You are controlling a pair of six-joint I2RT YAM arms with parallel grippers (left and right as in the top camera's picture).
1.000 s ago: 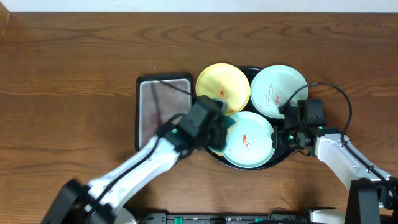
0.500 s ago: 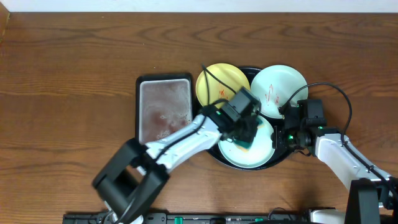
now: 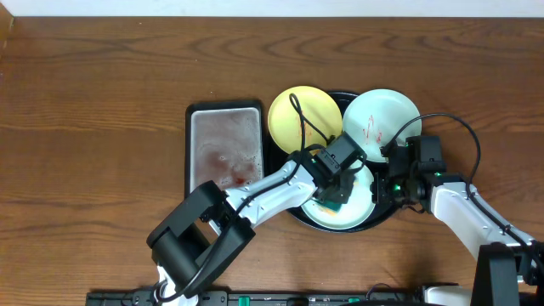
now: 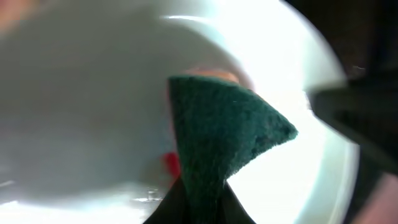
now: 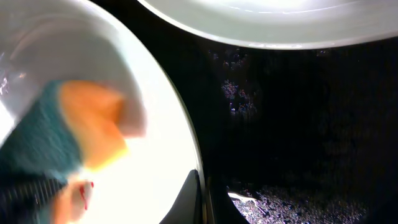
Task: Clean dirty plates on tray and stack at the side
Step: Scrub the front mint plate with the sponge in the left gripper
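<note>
So at this pt the left gripper (image 3: 337,194) was clamped on a dark green scouring sponge w/ an orange foam back (image 4: 217,130). The sponge was pressed down on the front light blue-green round plate (image 3: 355,214). That plate sat in the large round black tray (image 5: 298,143), on the side nearest the robot.

The right gripper (image 3: 393,184) was at the plate's right rim. From the right wrist cam the jaws looked pinched onto the edge, tho it was dark down there, so prob rather than def.

There was a red sauce smear (image 4: 171,163) on the plate just beside the sponge's lower left edge, not under it. Imo the wipe needed to go that way, sponge flat rather than on its corner, short passes w/ steady downward pressure. The right side's job was basically to hold the rim so the plate didn't skate or tip.

I'd have watched the pale yellow round plate (image 3: 297,115) and the other light blue-green round plate (image 3: 389,115), which had red streaks. Both were close behind in the same tray, so a hard push fwd could knock them.

The grey rectangular metal tray (image 3: 223,153) sat just left of the black one. Nothing was stacked at the side yet.
</note>
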